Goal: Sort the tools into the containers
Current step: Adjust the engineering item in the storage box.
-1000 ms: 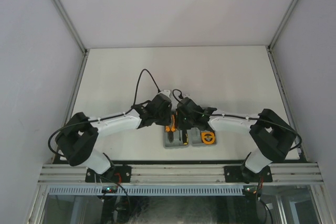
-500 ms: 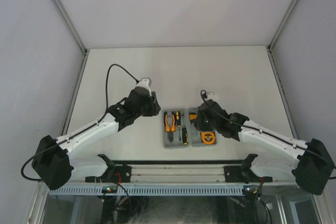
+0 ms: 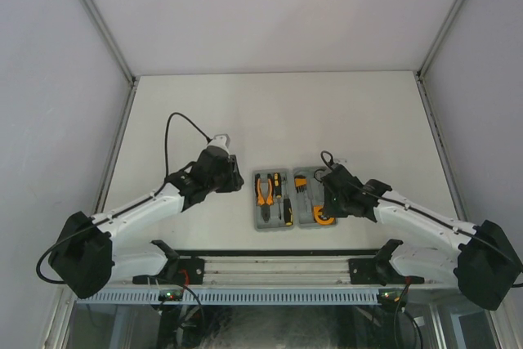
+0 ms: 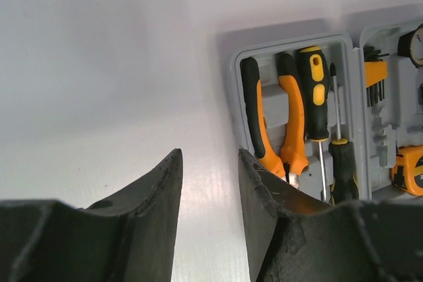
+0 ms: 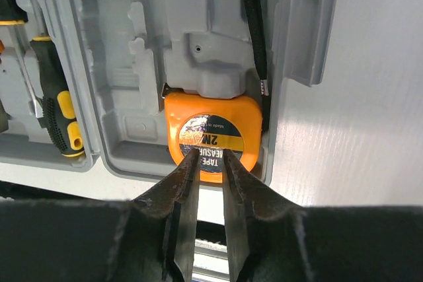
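On the white counter (image 3: 270, 112), near its front edge, a grey case (image 3: 263, 223) lying open; in the left half, orange-handled pliers (image 4: 291, 117) beside two yellow-and-black screwdrivers (image 4: 315, 97); in the right half, a hex-key set (image 4: 375, 77) at the far end, an orange tape measure (image 5: 211, 133) at the near end; left fingers (image 4: 162, 196) apart, empty, over bare counter just left of the case; right fingers (image 5: 184, 189) narrowly apart, empty, tips over the tape measure's label; contact unclear.

Top external: high, behind arms (image 3: 147, 202), looking down on whole worktop (image 3: 327, 112). Left wrist: low, oblique past own fingers (image 4: 152, 216) toward tool case (image 4: 275, 100). Right wrist: close above case's right half. All three share case.
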### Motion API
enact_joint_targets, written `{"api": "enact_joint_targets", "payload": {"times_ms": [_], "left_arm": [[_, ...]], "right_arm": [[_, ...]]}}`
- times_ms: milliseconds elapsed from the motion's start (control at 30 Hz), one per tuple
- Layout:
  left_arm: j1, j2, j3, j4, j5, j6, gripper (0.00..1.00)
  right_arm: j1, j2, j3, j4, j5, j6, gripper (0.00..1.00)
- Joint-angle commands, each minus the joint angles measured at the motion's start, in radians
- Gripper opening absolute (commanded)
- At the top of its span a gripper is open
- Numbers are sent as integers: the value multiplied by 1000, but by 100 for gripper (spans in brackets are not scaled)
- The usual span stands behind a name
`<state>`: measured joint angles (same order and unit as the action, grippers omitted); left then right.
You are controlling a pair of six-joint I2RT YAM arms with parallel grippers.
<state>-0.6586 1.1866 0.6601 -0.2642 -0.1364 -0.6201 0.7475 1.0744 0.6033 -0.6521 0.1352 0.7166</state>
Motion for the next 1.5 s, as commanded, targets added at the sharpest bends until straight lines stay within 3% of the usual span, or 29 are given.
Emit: {"api": "enact_joint_targets", "payload": {"times_ms": [0,667,900,1033,1233,1467], "left_arm": [[7,-3,-21,52,14,-21,44],[67,29,-56,115,87,-33,45],[78,16,-66,117,94,-35,46],[82,3,-68,113,99,-36,46],[88,-14,-66,117,114,-37,48],[88,-8,-100,211,194,-80,63]], "right_arm": [[3,21,14,9,-17,-14,19],[104,287,28,-63,11,18,19],[164,378,30,-81,19,52,9],[164,303,45,-69,21,60,9],[75,52,119,17,-21,-12,17],[-211,-135,116,60,-139,-99,26]]}}
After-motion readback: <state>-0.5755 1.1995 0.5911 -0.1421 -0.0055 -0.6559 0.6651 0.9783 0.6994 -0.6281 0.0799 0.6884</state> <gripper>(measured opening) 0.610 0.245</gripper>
